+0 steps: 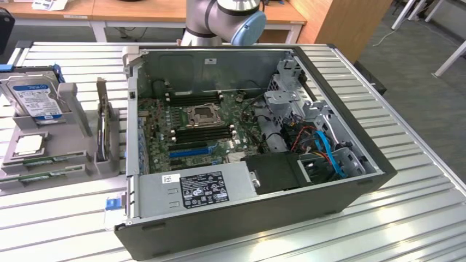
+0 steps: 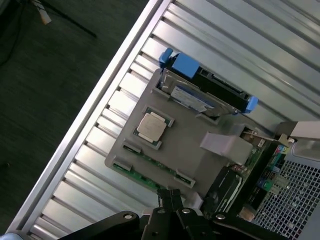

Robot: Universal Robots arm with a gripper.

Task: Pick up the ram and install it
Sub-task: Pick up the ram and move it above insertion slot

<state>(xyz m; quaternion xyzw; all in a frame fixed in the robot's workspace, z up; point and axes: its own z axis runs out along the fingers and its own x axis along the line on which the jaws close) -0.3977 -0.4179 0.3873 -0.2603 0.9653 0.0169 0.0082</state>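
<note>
On the slatted table [image 1: 407,218], exterior view: an open case [image 1: 291,221] lies on its side at centre, with the motherboard [image 1: 156,136] facing up. The socket [image 1: 202,115] sits mid-board, with dark memory slots [image 1: 206,132] just at its six o'clock. The power supply [image 1: 204,188] fills the case at six o'clock of the board. The arm [image 1: 218,16] rises at twelve o'clock of the case.

A grey holder [image 1: 71,103] stands at nine o'clock of the case, just beside it. At its twelve o'clock end the hard drive [image 1: 33,98] stands upright. The processor [image 1: 29,144] rests in a square recess at mid-holder. The ram [image 1: 45,161] stands on edge in a groove at the six o'clock end, with a second stick [image 1: 40,176] parallel and just beside it. A card [image 1: 106,128] stands on edge on the holder's three o'clock side, between the drive and the case.

Wrist view: the gripper [image 2: 170,196] hangs above the holder [image 2: 195,145], its fingers pressed together and pinching nothing. The ram [image 2: 142,173] shows as a green strip along the holder edge nearest the fingertips, seated in its groove and apart from the case. The processor [image 2: 152,126] lies just beyond it, and the hard drive [image 2: 192,95] lies at the far edge.
</note>
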